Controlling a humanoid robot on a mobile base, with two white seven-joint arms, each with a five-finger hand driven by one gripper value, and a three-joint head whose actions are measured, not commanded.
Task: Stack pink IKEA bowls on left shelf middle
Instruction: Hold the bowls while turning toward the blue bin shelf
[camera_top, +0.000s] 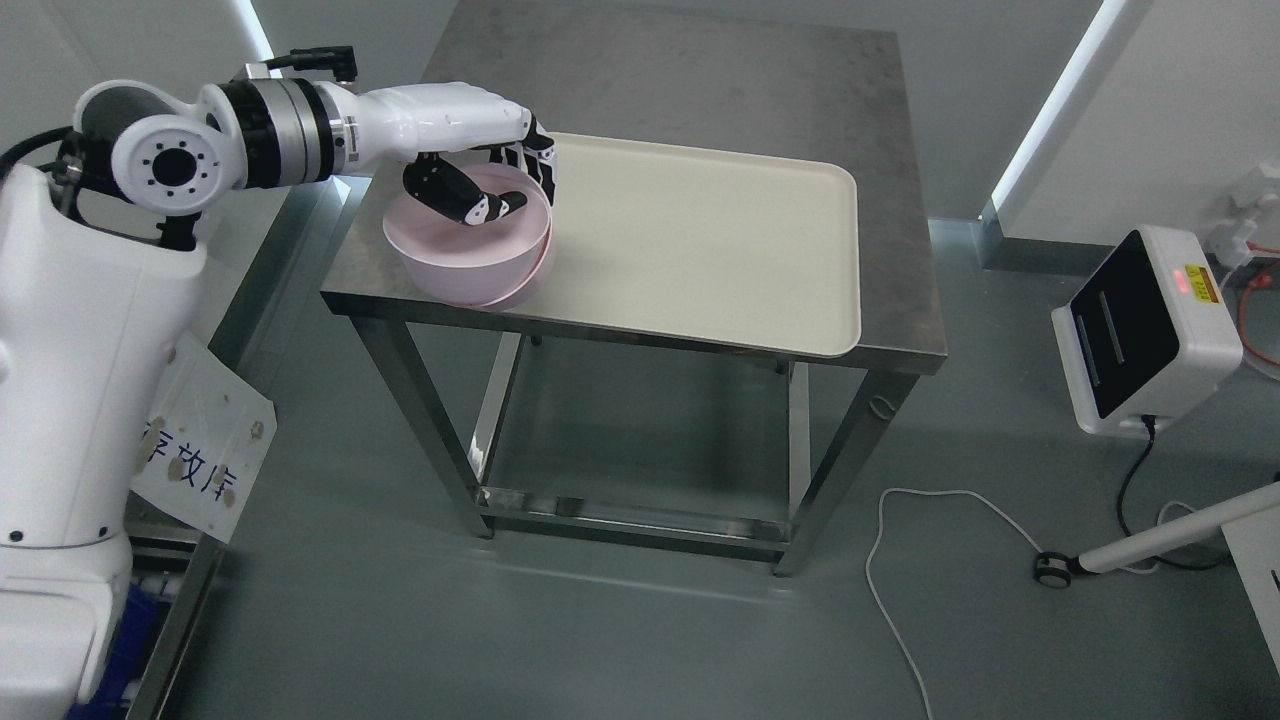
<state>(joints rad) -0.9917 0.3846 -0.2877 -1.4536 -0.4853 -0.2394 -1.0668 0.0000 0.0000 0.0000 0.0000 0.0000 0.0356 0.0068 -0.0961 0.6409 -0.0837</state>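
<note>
Item 1. Left hand (490, 170): white shell, black-jointed fingers (540, 165). The arm enters from the picture's left and reaches across to the steel table (700, 70). The hand is clamped on the rim of the pink bowl (470, 250): thumb inside the bowl against the inner wall, fingers curled over the far rim on the outside. Right hand: not in view, so the left is the only hand near the work.

Item 2. Pink bowl: directly below and within the hand's grip, at the table's near-left corner. It straddles the left edge of the cream tray (720, 230) and overhangs it towards the table's left side. A second rim line shows at its lower right, so this appears to be two bowls nested, though this cannot be said for certain. Round, so no long axis; mouth up, slightly tilted. Pale matte pink, smooth, deep-walled, nothing inside but the thumb.

Item 3. Cream tray: on the table top, otherwise bare.

Item 4. Shelf frame (180, 620): left of the table, beside the robot's torso, only partly visible; its middle level cannot be seen.

Judgement: the bowl seems gripped for a lift; the coming move runs leftward from the table to the shelf.
</note>
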